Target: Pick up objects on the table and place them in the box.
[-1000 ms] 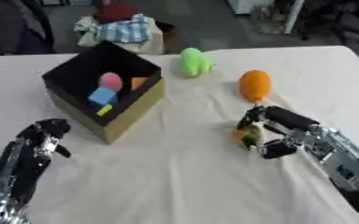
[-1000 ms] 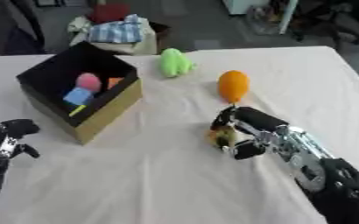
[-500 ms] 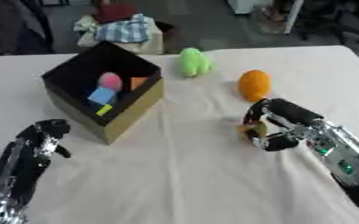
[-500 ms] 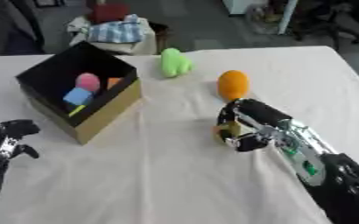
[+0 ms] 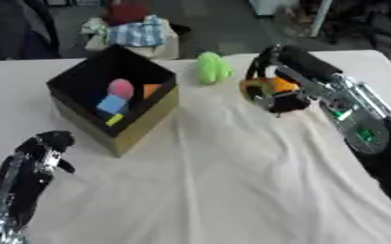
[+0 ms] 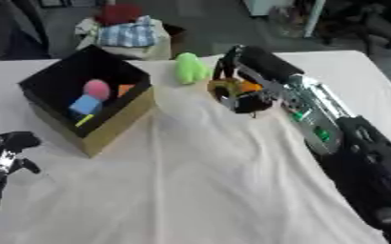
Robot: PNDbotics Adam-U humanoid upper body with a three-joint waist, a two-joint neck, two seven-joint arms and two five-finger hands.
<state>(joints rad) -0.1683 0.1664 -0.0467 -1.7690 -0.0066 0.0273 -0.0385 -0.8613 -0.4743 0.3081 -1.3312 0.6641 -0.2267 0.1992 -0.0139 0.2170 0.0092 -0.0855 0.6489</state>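
The left hand [image 5: 45, 145] idles at the lower left, fingers curled on nothing. The box [image 5: 140, 121] holds coloured blocks. A green toy [image 5: 211, 67] waits beyond it. The right hand [image 5: 282, 93] curls its fingers round a small yellow toy [image 5: 275, 85], apparently to carry it boxward.

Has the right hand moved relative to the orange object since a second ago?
Yes. The right hand has moved away from the robot and up in front of the orange object, closer to the green object.
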